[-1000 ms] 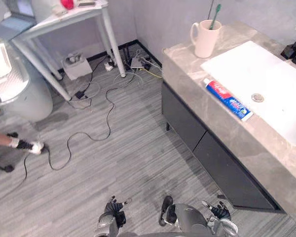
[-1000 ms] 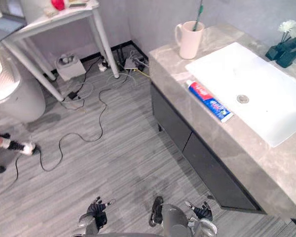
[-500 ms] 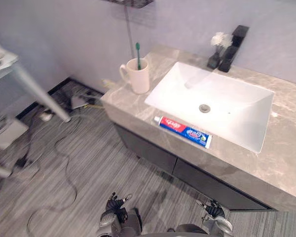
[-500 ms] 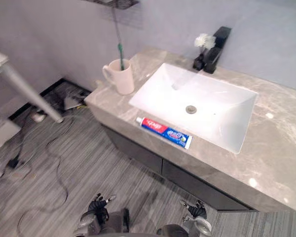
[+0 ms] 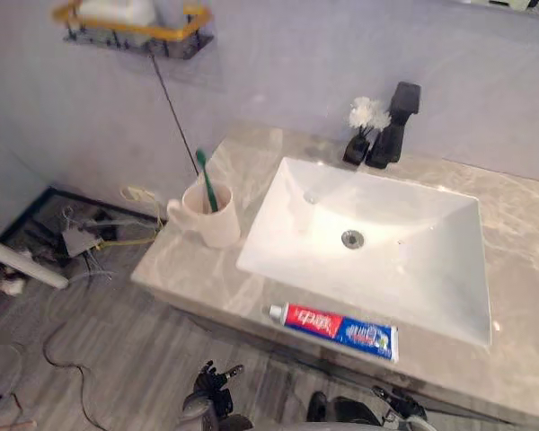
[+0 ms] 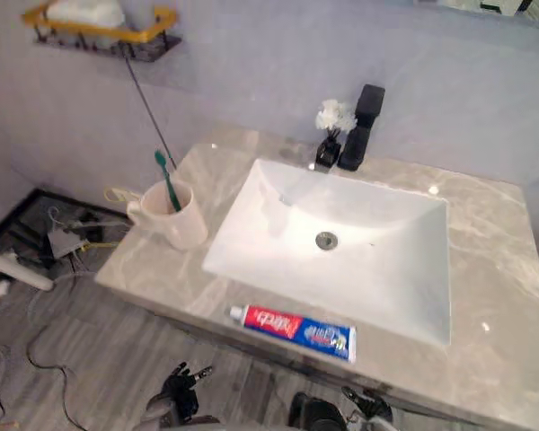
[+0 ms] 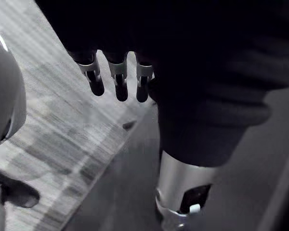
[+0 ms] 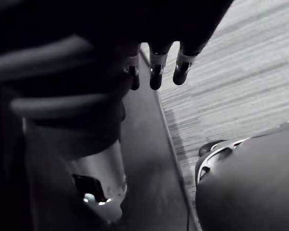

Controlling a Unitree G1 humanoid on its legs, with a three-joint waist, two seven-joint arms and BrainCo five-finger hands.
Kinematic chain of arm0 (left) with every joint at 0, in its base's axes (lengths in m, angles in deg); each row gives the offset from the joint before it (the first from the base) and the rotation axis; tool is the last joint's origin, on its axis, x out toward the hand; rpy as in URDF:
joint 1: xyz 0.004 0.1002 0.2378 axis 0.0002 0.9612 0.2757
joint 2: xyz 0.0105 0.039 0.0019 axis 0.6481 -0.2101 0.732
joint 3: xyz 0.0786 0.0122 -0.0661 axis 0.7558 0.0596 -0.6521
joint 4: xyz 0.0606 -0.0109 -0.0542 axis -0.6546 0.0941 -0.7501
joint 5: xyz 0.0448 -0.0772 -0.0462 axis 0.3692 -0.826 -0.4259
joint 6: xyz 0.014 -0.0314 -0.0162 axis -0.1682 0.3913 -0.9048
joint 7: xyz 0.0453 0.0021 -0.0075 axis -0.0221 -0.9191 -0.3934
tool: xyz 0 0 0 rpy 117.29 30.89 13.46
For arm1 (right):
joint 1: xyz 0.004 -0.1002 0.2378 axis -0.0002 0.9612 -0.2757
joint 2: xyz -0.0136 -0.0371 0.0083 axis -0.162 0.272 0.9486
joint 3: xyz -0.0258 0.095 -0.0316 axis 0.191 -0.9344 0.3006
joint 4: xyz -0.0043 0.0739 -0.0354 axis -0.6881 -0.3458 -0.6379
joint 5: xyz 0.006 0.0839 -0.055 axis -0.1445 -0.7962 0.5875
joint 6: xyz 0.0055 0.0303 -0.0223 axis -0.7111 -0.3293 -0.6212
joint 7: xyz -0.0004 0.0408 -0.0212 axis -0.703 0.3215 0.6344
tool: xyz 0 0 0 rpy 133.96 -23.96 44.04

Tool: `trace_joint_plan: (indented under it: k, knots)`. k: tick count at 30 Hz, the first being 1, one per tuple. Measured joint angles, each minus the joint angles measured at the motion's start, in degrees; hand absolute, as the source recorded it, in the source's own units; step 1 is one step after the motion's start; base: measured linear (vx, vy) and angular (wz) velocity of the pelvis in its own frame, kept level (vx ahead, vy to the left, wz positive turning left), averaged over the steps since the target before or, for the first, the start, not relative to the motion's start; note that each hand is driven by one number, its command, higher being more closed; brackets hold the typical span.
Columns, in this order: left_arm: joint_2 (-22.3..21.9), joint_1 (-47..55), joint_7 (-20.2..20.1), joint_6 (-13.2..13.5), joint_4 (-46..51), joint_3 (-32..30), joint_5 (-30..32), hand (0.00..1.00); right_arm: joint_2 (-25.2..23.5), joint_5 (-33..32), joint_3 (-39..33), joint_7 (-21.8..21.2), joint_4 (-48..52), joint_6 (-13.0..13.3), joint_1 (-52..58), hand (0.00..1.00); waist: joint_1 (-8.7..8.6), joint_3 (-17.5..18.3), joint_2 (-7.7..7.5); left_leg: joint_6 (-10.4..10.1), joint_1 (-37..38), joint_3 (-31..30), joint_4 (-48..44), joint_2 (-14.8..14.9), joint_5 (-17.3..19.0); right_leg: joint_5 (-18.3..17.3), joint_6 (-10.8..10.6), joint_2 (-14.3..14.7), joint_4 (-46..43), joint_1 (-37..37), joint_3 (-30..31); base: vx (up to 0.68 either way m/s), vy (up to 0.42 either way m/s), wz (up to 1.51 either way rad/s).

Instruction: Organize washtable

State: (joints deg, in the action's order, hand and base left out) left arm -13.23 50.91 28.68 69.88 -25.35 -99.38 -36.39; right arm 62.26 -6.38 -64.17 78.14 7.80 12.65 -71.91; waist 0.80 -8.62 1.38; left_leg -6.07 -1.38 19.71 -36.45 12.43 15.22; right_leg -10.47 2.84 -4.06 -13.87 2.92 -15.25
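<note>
A red and blue toothpaste tube (image 5: 334,328) lies flat on the grey marble counter (image 5: 198,278), along the front rim of the white sink (image 5: 377,242). Left of the sink stands a cream mug (image 5: 208,215) with a green toothbrush (image 5: 204,178) upright in it. My left hand (image 5: 211,388) and right hand (image 5: 395,401) hang low below the counter's front edge, both open and holding nothing. In the wrist views the left fingers (image 7: 118,79) and right fingers (image 8: 156,72) hang straight over the floor.
A black faucet (image 5: 393,126) and a small black vase with white flowers (image 5: 364,121) stand behind the sink. A yellow-rimmed wire shelf (image 5: 135,27) hangs on the wall upper left. Cables (image 5: 81,242) and a white table leg (image 5: 22,274) lie on the floor at left.
The camera has swung round onto the washtable, which now lies square in front. The things on it have not moved. Both hands stay low and open.
</note>
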Motion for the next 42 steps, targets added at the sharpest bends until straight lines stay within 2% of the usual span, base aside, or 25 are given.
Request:
trace_joint_plan:
  k: [1, 2, 4, 5, 6, 7, 8, 11, 14, 18, 26, 29, 42]
  knots:
    - [0.0, 0.1, 0.0, 0.0, 0.4, -0.3, 0.0, 0.00, -0.1, 0.0, 0.1, 0.0, 0.0, 0.0, 0.2, 0.00, 0.00, 0.1, -0.10, 0.5, -1.4, -0.8, -0.7, 0.5, 0.3, 0.0, 0.0, 0.0, -0.1, 0.2, 0.6, 0.19, 0.140, -0.49]
    - [0.0, -0.1, 0.9, -1.3, 0.8, -1.5, -0.1, 0.00, -0.1, 0.1, 0.1, 0.0, 0.0, 0.0, 0.2, 0.00, 0.03, 0.1, -0.19, 1.3, -3.9, -1.9, 0.8, 0.6, 0.7, 0.0, -0.1, 0.0, -0.2, 0.4, 1.8, 0.15, 0.176, -0.65]
    - [0.3, 0.4, 1.5, -2.2, 0.5, -3.8, -0.2, 0.00, 0.0, 0.7, 0.3, -0.1, 0.2, 0.9, 0.2, 0.00, 0.03, 0.2, 0.15, 2.9, -5.3, -4.5, 10.4, 0.4, -0.8, -0.1, -1.9, 0.1, -0.5, -0.1, 4.0, 0.14, 0.251, -0.69]
    - [1.0, 1.8, -0.1, -2.0, 1.2, -3.7, 0.0, 0.00, 0.1, 1.1, 0.3, -0.1, 0.0, 1.3, 0.1, 0.00, 0.20, 0.8, 0.78, 1.7, -5.6, -7.7, 15.3, -0.9, -5.2, -0.5, -3.8, 0.3, -1.0, -0.6, 5.4, 0.10, 0.264, -0.47]
    - [1.9, 2.7, -1.1, -1.9, 1.3, -3.4, 0.1, 0.00, -0.2, 1.2, 0.9, -0.1, 0.0, 1.2, 0.1, 0.00, 0.15, 1.3, -0.18, 1.9, -4.9, -7.9, 16.1, -2.0, -5.5, -0.8, -4.4, -0.4, -1.0, -1.0, 6.2, 0.12, 0.267, -0.34]
    - [3.2, 3.6, -1.4, -1.9, 1.6, -1.6, 0.4, 0.00, -0.6, 2.0, 1.8, 0.0, 0.1, 1.2, 0.1, 0.00, -0.08, 1.8, -1.97, 2.4, -3.6, -7.1, 18.5, -3.9, -6.2, -0.8, -5.4, -2.2, -0.8, -1.2, 7.3, 0.05, 0.159, -0.20]
    - [3.9, 3.5, -0.9, -1.6, 1.7, -0.7, 0.5, 0.00, -0.9, 2.0, 2.1, 0.0, 0.0, 1.0, 0.5, 0.00, 0.22, 2.2, -2.94, 3.0, -2.4, -5.4, 20.2, -5.0, -6.6, -0.5, -5.9, -3.3, -0.2, -1.2, 8.0, 0.03, 0.143, -0.22]
    - [4.7, 3.7, 0.4, -1.3, 0.1, -0.7, 0.5, 0.00, -1.5, 2.1, 3.7, -0.3, 0.1, 1.2, 0.2, 0.00, 0.11, 3.4, -4.12, 3.9, -0.5, -3.1, 23.4, -7.2, -7.6, 0.5, -7.6, -5.1, 2.4, -0.9, 9.9, -0.04, 0.135, -0.39]
    - [5.2, 3.7, 0.5, -1.3, -1.0, -0.1, 0.5, 0.00, -1.9, 2.1, 4.0, -1.3, 0.1, 1.4, -0.5, 0.00, -0.10, 3.6, -4.37, 4.3, 2.0, -1.9, 27.6, -8.8, -9.9, 1.2, -8.7, -6.0, 4.6, -0.1, 10.8, -0.05, 0.066, -0.24]
    - [4.9, 3.8, 0.4, -0.6, -1.0, 0.7, 0.5, 0.00, -2.3, 2.1, 3.9, -1.3, 0.1, 1.3, -0.7, 0.00, 0.13, 3.7, -4.24, 4.2, 4.6, -1.5, 32.3, -9.7, -12.5, 1.5, -8.8, -6.0, 4.9, 0.2, 11.3, -0.07, 0.016, -0.06]
    - [4.6, 4.4, 0.5, -0.7, -1.0, -0.5, 0.5, 0.00, -2.5, 2.0, 3.2, -1.4, 0.0, 1.1, -1.1, 0.00, 0.27, 3.7, -4.24, 4.4, 6.9, -1.1, 36.0, -11.3, -13.3, 3.5, -9.0, -6.2, 8.3, 1.5, 12.9, -0.02, 0.042, -0.12]
    - [4.5, 4.5, 0.6, -1.5, -1.1, -1.8, 0.5, 0.00, -2.7, 2.0, 3.2, -1.4, 0.0, 1.0, -1.1, 0.00, 0.26, 3.7, -4.41, 4.4, 8.5, -0.7, 37.4, -11.8, -13.4, 3.9, -9.3, -6.4, 9.3, 2.6, 13.4, 0.04, 0.058, -0.07]
    - [5.1, 4.6, 1.4, -2.8, -2.3, -3.6, 0.5, 0.00, -2.9, 2.2, -1.3, -1.4, -1.6, 0.6, -1.0, 0.00, 0.35, 3.7, -4.38, 4.6, 12.0, -0.3, 41.7, -12.7, -14.4, 4.0, -9.4, -6.3, 11.1, 5.1, 13.5, 0.03, 0.011, -0.02]
